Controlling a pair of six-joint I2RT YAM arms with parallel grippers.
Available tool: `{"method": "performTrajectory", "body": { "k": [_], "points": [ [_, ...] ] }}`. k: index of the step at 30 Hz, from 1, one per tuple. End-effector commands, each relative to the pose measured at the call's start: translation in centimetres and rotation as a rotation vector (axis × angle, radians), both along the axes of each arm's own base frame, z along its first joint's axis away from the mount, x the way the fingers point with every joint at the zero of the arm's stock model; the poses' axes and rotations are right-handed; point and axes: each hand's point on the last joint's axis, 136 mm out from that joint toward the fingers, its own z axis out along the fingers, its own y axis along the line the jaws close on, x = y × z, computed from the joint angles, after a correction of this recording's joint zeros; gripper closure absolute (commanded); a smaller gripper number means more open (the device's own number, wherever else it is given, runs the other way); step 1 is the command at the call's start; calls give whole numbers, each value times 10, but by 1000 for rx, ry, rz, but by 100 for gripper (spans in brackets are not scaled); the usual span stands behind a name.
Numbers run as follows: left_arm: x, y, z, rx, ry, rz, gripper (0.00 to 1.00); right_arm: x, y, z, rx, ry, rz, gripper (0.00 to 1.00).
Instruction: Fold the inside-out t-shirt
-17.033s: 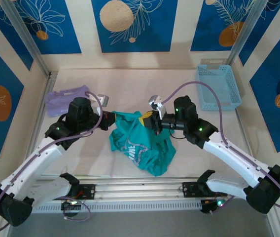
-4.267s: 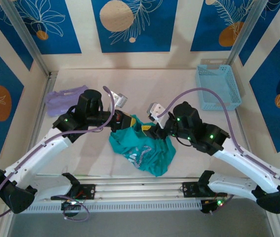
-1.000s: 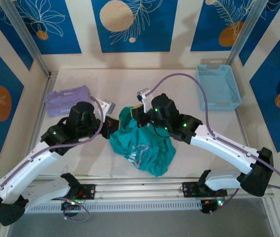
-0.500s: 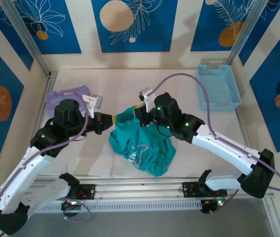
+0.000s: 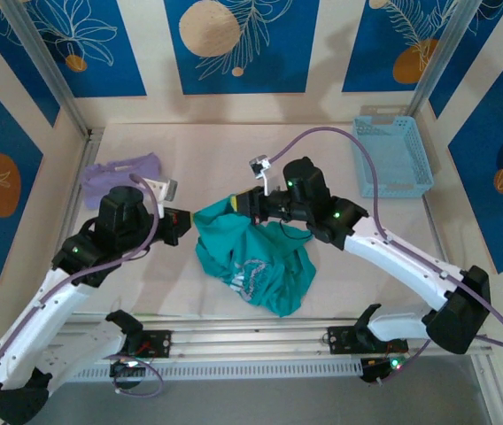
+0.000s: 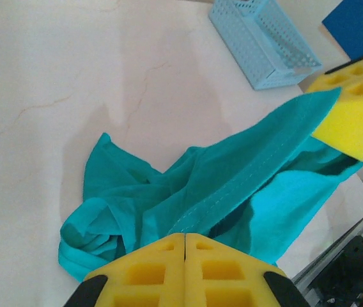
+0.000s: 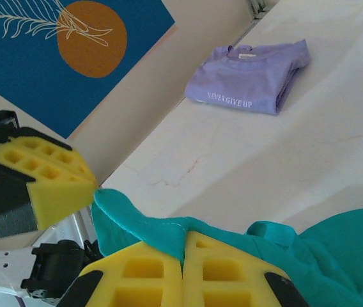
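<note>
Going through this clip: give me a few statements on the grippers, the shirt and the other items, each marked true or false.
1. The left gripper and the right gripper are each shut on an edge of the t-shirt. True.
2. The t-shirt lies spread flat. False: it is bunched in a heap, with one hem pulled between the grippers.
3. The lavender garment lies folded, apart from the t-shirt. True.
4. The blue basket stands at the left of the table. False: it stands at the far right.
</note>
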Motion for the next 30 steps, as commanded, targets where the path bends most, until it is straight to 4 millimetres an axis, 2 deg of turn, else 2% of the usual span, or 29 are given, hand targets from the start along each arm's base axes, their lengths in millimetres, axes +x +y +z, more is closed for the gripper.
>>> {"method": "performTrajectory", "body": {
  "k": [1, 5, 11, 16, 21, 30],
  "points": [
    [-5, 1, -9, -2, 3, -21, 93, 2, 14, 19, 74, 29, 6, 100],
    [-7, 5, -16, 6, 8, -4, 69, 5, 22, 13, 71, 52, -13, 100],
    [-19, 5, -20, -20, 31, -20, 57, 10, 31, 10, 71, 89, -43, 100],
    [-26, 4, -31, -13, 70, -24, 54, 14, 36, 7, 66, 97, -58, 100],
    [-28, -11, -32, -74, 85, -73, 56, 16, 39, 7, 65, 94, -54, 100],
    [-16, -11, -41, -37, 107, -35, 53, 16, 39, 8, 63, 83, -54, 100]
  ]
}}
